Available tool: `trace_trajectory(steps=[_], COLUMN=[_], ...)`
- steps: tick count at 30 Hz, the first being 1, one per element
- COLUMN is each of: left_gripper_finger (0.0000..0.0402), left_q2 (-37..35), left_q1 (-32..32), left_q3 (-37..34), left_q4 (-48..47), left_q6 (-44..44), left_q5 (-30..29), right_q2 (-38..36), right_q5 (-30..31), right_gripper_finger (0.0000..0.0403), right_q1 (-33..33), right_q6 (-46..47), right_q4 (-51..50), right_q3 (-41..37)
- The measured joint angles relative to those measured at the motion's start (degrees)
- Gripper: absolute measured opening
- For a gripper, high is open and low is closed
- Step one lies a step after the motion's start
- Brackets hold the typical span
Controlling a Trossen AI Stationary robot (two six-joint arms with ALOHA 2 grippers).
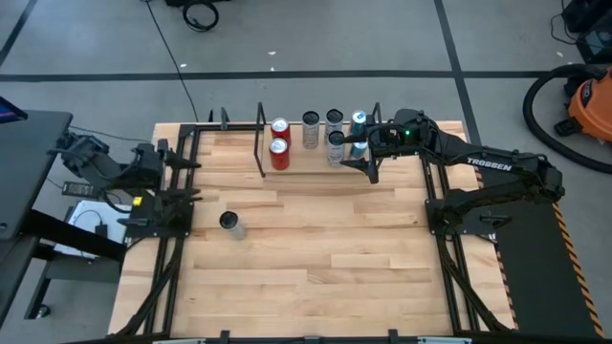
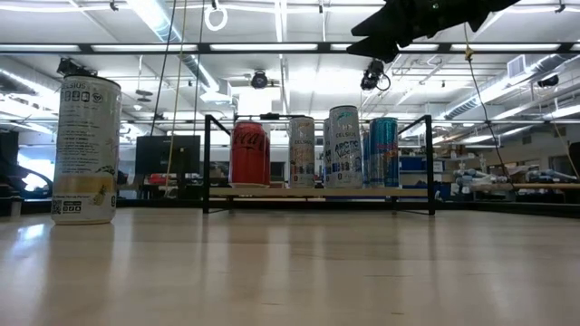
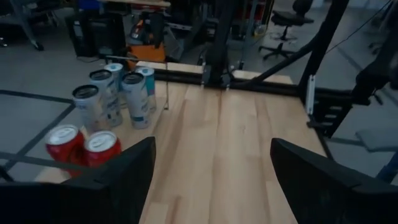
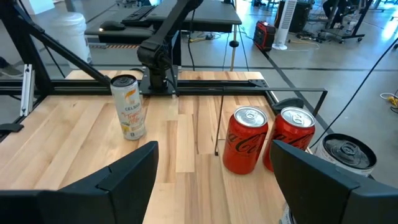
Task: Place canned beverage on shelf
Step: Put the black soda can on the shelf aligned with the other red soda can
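Lone white can (image 1: 230, 225) standing upright on bare table (image 1: 316, 277), well apart from shelf (image 1: 316, 153) at the far edge, nearer the left side. Shelf already carrying two red cans (image 1: 279, 149) and several silver and blue cans (image 1: 334, 134).

Right gripper (image 1: 368, 161) hovering above shelf's right end, fingers parted, gripping nothing. Left gripper (image 3: 211, 180) moving at table's left edge, fingers parted, empty too.

Handling, judged: thin-walled rigid cylinder, smooth and likely slippery; probably full, so moderately heavy; tall and narrow, so tipping easily. Recommending side grip at mid-height, squeezing gently to avoid denting, keeping upright.
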Motion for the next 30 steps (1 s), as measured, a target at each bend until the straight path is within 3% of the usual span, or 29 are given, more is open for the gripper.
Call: trace_trajectory(steps=[13,24,30], left_gripper_finger=[0.0318,0.0318,0.0318], left_q2=[-12.4,-15.7,-15.7], left_q1=[0.0,0.0,0.0], left_q3=[-20.0,-30.7,-33.4], left_q4=[18.0,20.5,17.9], left_q6=[2.8,-1.1,-8.0], left_q5=[5.0,4.4,3.7], right_q2=[0.0,0.0,0.0], right_q5=[0.0,0.0,-0.1], right_gripper_finger=[0.0316,0.0316,0.0316], right_q1=[0.0,0.0,0.0], right_q6=[0.0,0.0,0.0], right_q4=[0.0,-0.1,-0.7], right_q3=[0.0,0.0,0.0])
